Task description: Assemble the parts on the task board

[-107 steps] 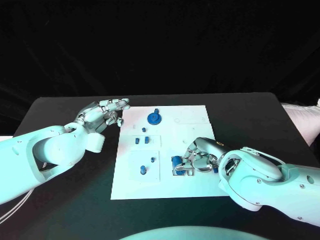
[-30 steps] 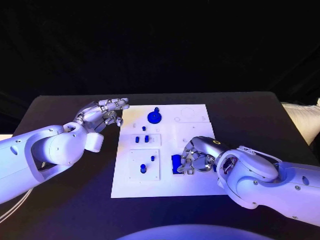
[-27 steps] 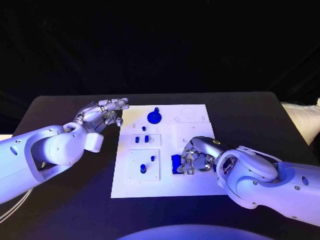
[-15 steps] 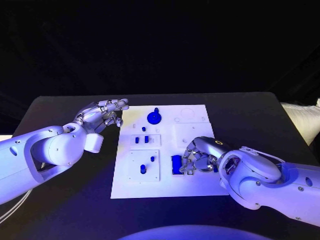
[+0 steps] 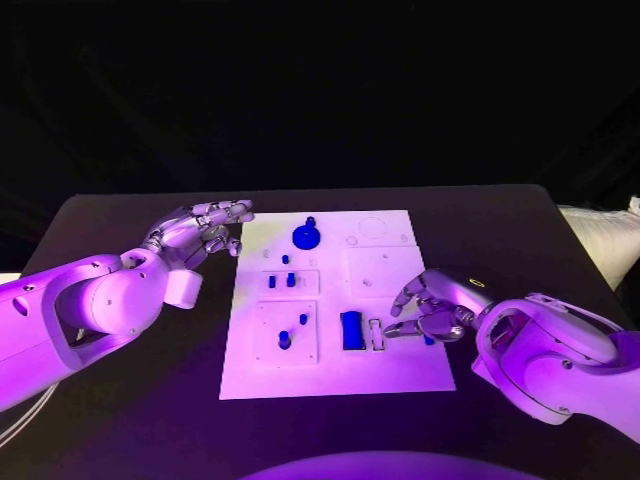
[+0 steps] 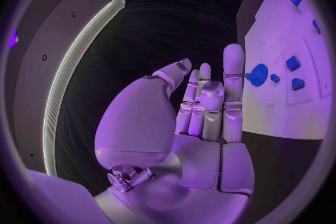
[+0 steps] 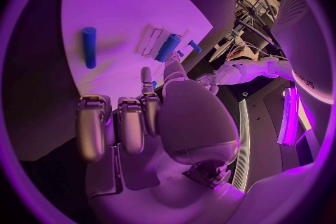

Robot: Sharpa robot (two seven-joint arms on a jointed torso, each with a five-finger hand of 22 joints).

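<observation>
The white task board [image 5: 392, 375] lies mid-table. A long blue block [image 5: 352, 330] sits in the board's near part, next to a narrow white slot [image 5: 376, 333]; the right wrist view shows this block [image 7: 168, 47] too. My right hand [image 5: 433, 310] hovers just right of the block, fingers apart, holding nothing. A small blue piece [image 5: 425, 339] lies on the board by its fingertips. A blue cylinder [image 7: 89, 46] lies flat on the board. My left hand [image 5: 205, 227] floats at the board's far left corner, fingers partly curled and close together, empty. A round blue knob [image 5: 307, 237] stands near it.
Several small blue parts [image 5: 281, 282] stand in the board's left panels, with one more [image 5: 284, 340] nearer me. A pale bag [image 5: 609, 235] sits at the table's right edge. Black table [image 5: 118, 400] surrounds the board.
My right hand has let go of the long blue block and drawn off to the right with its fingers opened. The block stays in place. The left hand has not moved.
</observation>
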